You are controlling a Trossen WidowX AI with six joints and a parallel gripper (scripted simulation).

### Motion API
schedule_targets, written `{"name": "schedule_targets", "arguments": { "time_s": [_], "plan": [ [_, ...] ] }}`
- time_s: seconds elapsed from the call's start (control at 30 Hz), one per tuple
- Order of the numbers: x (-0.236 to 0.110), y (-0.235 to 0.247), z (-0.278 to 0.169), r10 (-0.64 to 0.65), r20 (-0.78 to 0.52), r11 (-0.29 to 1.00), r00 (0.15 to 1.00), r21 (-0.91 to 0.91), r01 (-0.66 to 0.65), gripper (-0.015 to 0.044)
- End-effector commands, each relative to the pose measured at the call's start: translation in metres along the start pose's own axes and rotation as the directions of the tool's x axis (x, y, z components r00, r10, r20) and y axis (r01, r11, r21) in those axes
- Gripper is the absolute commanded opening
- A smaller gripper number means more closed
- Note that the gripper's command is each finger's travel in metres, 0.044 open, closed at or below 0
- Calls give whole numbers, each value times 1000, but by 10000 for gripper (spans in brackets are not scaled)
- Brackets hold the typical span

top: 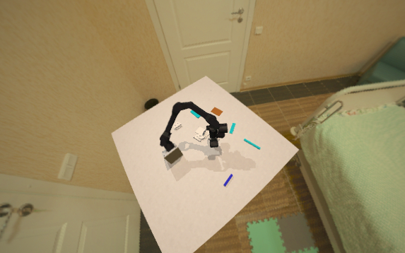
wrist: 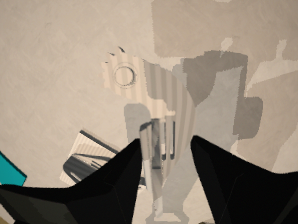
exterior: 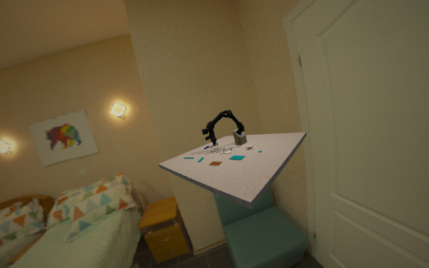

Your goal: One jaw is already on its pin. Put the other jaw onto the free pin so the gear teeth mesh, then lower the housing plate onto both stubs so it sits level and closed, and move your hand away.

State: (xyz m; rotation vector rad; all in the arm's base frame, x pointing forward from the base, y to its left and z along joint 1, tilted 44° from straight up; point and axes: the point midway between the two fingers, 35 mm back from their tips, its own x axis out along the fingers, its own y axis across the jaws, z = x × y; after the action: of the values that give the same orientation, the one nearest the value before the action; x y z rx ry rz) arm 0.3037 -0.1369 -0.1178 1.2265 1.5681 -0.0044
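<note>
The wrist view shows what the top view does not: the toothed jaw (wrist: 175, 97), with its round hole, is clamped in the pincer (top: 213, 143) (exterior: 215, 144) (wrist: 166, 143), over the worktop (top: 189, 212) (exterior: 253, 180) (wrist: 40, 60). The top view shows the dark blue bar (top: 227, 180) well apart from white parts (top: 200, 131), and the wrist view does not show this bar.

Three cyan pieces (top: 251, 144) (exterior: 236, 158), one orange (top: 217, 112) (exterior: 215, 163), one blue (top: 227, 180) (exterior: 207, 147).Four cyan pieces (top: 251, 144) (exterior: 236, 158), one orange piece (top: 217, 112) (exterior: 215, 163), one blue piece (top: 227, 180) (exterior: 207, 147).
</note>
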Motion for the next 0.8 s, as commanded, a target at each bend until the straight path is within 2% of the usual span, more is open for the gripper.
{"name": "schedule_targets", "arguments": {
  "time_s": [0.0,0.37,0.77],
  "plan": [
    [-3,2,-3,-5,0,999,1000,33,5,134],
    [-7,18,-25,-5,0,943,1000,332,5,134],
    [-11,32,-51,-6,-1,784,1000,621,5,134]
  ]
}}
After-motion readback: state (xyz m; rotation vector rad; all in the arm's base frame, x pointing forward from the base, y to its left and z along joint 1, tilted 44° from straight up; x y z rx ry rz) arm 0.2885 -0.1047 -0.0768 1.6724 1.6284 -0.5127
